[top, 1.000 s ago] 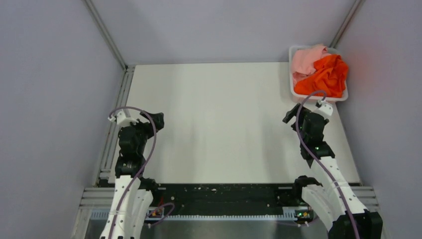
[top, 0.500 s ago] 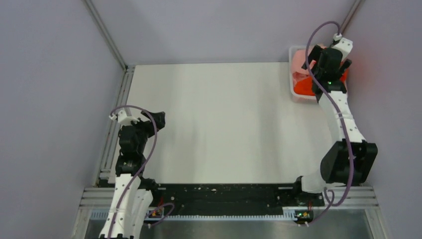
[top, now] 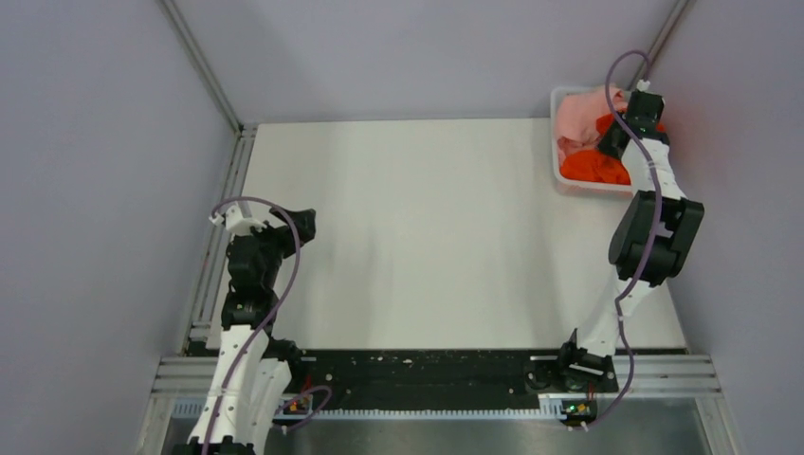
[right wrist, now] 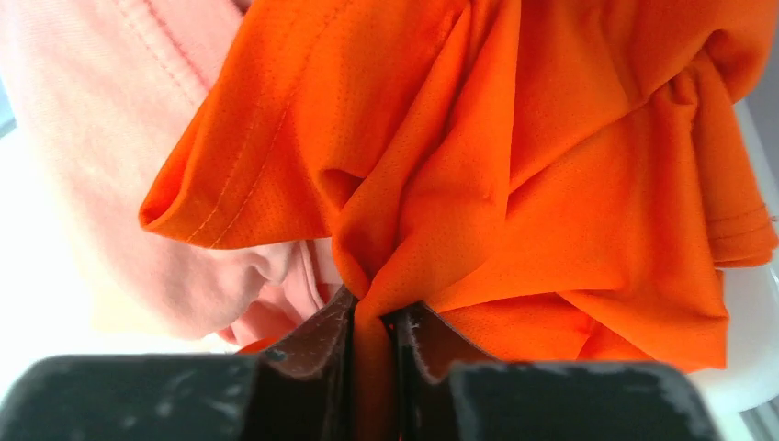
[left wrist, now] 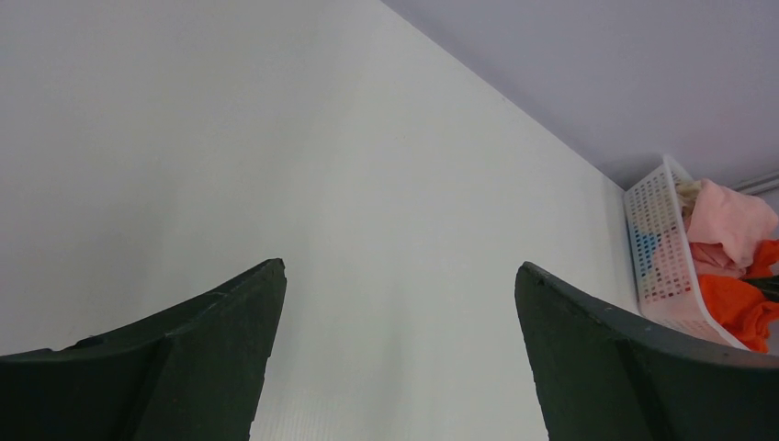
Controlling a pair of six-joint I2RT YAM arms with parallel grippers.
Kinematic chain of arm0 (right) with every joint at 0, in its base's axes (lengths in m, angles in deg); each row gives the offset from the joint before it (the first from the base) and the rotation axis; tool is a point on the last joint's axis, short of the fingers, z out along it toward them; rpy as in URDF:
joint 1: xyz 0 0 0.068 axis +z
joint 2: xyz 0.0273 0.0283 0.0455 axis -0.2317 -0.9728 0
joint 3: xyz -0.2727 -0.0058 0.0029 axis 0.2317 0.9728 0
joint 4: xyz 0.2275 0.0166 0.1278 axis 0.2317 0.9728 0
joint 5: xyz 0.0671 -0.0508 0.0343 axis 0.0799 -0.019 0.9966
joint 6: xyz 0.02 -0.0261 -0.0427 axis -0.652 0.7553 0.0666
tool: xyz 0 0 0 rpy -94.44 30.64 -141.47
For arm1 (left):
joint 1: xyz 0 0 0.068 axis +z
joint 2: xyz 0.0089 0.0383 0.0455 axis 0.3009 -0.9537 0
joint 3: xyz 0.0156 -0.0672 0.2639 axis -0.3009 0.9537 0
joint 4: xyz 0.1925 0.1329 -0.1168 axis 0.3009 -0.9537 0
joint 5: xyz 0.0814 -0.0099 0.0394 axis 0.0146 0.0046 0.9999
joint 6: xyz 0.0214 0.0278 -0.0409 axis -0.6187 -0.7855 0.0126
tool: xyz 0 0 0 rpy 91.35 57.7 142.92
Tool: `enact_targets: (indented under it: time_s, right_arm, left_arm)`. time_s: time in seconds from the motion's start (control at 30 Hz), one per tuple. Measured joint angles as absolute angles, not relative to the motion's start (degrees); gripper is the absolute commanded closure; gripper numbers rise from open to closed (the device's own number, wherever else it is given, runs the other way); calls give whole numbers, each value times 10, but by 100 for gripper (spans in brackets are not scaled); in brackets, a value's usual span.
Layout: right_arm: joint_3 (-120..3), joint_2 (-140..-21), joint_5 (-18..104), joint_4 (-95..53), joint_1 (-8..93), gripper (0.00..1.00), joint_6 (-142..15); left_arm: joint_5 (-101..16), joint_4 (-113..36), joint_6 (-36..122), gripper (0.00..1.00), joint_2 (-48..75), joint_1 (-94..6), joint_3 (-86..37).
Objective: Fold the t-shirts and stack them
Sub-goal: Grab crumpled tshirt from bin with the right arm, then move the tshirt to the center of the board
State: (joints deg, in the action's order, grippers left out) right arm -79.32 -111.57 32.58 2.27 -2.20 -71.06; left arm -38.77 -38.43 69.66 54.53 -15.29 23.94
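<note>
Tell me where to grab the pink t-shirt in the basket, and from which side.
Pinch a raised fold on the crumpled pink t-shirt, probably coming straight down from above: it mounds over the rim of the basket, whose walls block a sideways approach. Keep to its left part, since the orange t-shirt overlaps its right, where the right gripper is shut on orange cloth.

Colour and pattern record, current state.
We note the orange-red t-shirt point(right wrist: 570, 184), plain, with a fine pinhole knit; the salmon-pink t-shirt point(right wrist: 83, 138), plain and pale; the mesh basket point(left wrist: 661, 248), white with a grid of small holes; the table point(top: 427, 237), off-white; the walls point(top: 95, 190), pale grey-lilac.
</note>
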Motion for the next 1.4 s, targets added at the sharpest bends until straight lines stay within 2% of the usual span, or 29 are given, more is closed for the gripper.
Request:
enact_targets:
  time_s: [0.03,0.23,0.57,0.73,0.87,0.97,1.2,1.4]
  right_arm:
    - [-795,-1119,331,27,-24,100,-716]
    - [-803,-1098,328,43,-36,100,-728]
    - [-829,-935,282,27,-36,100,-712]
    - [-830,-853,314,-39,-36,100,-706]
    - [-830,-813,389,-82,-29,100,-721]
    - [-830,-794,446,-95,17,100,-718]
    - [-795,-770,574,-115,256,100,-695]
    - [-716,-751,629,-152,358,99,-688]
  left_arm:
    - [-388,-384,697,1,544,-153,239]
    - [-393,-378,698,1,541,-153,239]
    - [-400,-379,698,1,555,-153,239]
    - [-403,-380,699,1,561,-153,239]
    - [-411,-379,702,1,564,-153,241]
    - [-420,-379,705,1,563,-153,244]
    - [-437,-379,709,1,563,-153,244]
    - [-456,-384,724,1,564,-153,244]
